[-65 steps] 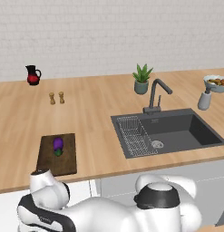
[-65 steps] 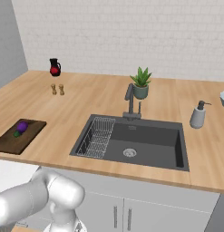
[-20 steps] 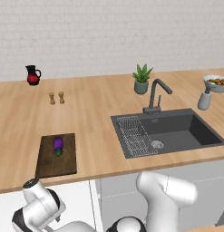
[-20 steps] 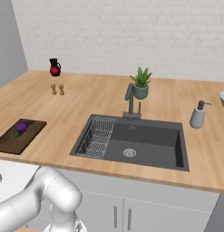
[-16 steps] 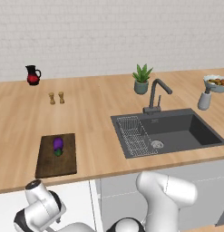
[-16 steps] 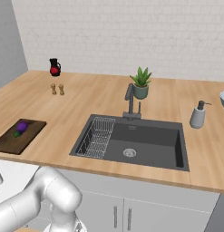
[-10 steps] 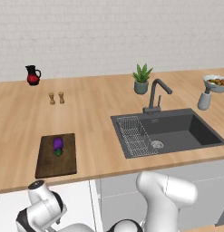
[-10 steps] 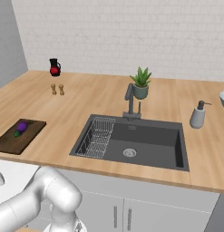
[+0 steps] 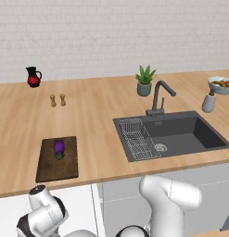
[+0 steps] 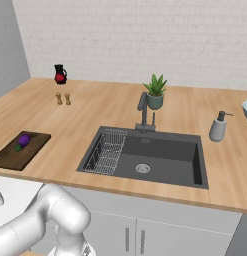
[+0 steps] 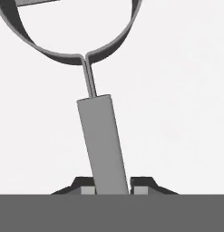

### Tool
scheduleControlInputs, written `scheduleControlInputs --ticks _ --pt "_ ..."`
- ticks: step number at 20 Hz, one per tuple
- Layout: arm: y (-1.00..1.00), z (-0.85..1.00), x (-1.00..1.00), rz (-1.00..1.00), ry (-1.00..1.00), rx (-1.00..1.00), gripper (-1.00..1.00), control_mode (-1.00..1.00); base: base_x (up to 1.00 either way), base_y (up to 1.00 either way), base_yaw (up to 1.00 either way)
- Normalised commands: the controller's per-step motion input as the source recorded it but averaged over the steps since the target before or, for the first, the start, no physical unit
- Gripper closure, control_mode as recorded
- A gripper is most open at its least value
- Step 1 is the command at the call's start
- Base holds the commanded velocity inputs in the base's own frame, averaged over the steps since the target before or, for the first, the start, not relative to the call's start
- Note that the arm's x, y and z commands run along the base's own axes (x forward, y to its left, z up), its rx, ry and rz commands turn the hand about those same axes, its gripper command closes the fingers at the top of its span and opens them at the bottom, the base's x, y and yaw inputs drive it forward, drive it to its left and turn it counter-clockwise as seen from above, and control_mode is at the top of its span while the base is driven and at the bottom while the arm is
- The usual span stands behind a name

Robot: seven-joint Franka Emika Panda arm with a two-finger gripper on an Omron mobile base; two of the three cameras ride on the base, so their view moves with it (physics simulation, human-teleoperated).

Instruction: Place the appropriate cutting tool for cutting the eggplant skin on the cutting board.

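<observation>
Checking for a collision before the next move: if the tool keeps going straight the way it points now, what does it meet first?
The peeler. Its handle already sits between the fingertips of the tool, with the loop head straight ahead. Past it lies a plain white surface; how far off is unclear.

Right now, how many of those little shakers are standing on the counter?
2. The left shaker and the right shaker stand side by side near the back of the counter, right of the red jug. None looks hidden.
</observation>
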Motion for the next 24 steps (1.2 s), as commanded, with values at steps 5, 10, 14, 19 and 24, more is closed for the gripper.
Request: scheduleControlInputs --ticks 5,10,14,19,24 --pt "0.00 0.83 -0.94 0.04 -0.01 0.00 1.00 -1.00 0.00 0.00 0.00" --pt "0.00 1.00 -0.86 0.03 -0.01 0.00 1.00 -1.00 0.00 0.00 0.00" --pt "0.00 1.00 -0.19 0.00 0.00 0.00 1.00 -1.00 0.00 0.00 0.00" --pt "0.00 1.00 0.04 0.00 -0.01 0.00 1.00 -1.00 0.00 0.00 0.00" --pt "0.00 1.00 0.57 -0.05 0.00 -0.02 1.00 -1.00 0.00 0.00 0.00"
